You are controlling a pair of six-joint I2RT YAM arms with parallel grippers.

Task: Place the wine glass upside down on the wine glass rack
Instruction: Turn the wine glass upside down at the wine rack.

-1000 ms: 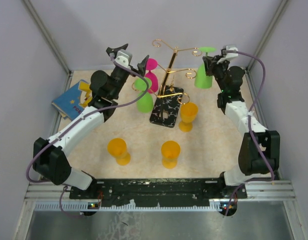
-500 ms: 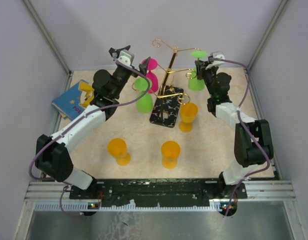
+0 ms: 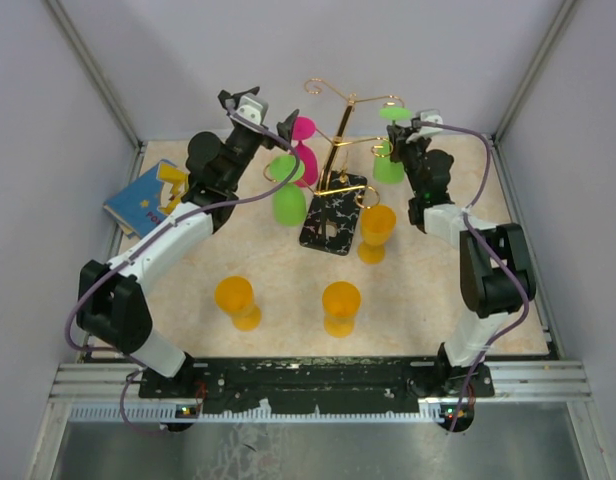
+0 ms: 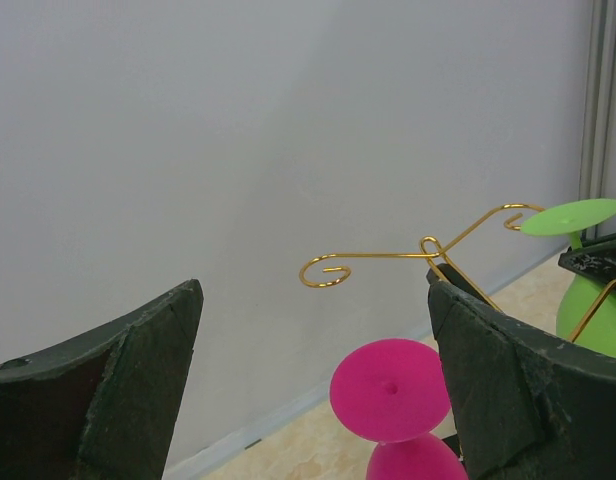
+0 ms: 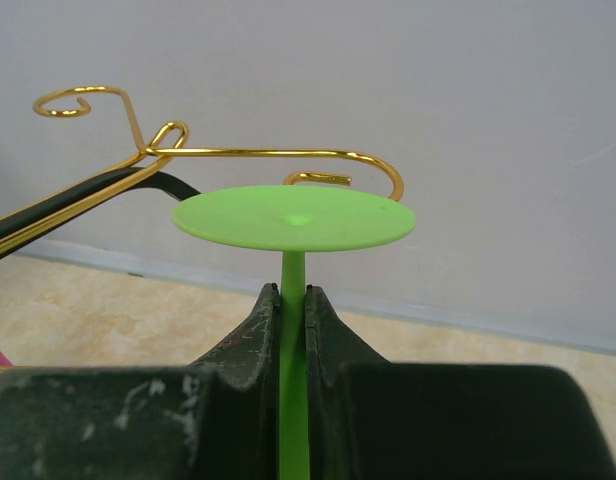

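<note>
The wine glass rack [image 3: 337,150] is a gold wire stand on a black marbled base [image 3: 333,222] at mid-table. My right gripper [image 3: 402,138] is shut on the stem of a green wine glass [image 3: 387,168], held upside down, foot up, beside the rack's right arm. In the right wrist view the gripper [image 5: 293,296] pinches the stem under the flat green foot [image 5: 293,217], just below a curled gold hook [image 5: 360,166]. My left gripper [image 3: 257,111] stands open and holds nothing, left of the rack. In the left wrist view its fingers [image 4: 108,385] frame a pink glass [image 4: 390,388].
A pink glass [image 3: 304,140] and another green glass [image 3: 287,195] hang inverted on the rack's left side; an orange one [image 3: 376,230] stands upright at its right front. Two orange glasses [image 3: 236,300] [image 3: 340,305] stand near the front. A blue book [image 3: 143,200] lies far left.
My right arm has carried the green glass leftward, up to the rack's right hook. The left gripper has shifted slightly and stayed open.
</note>
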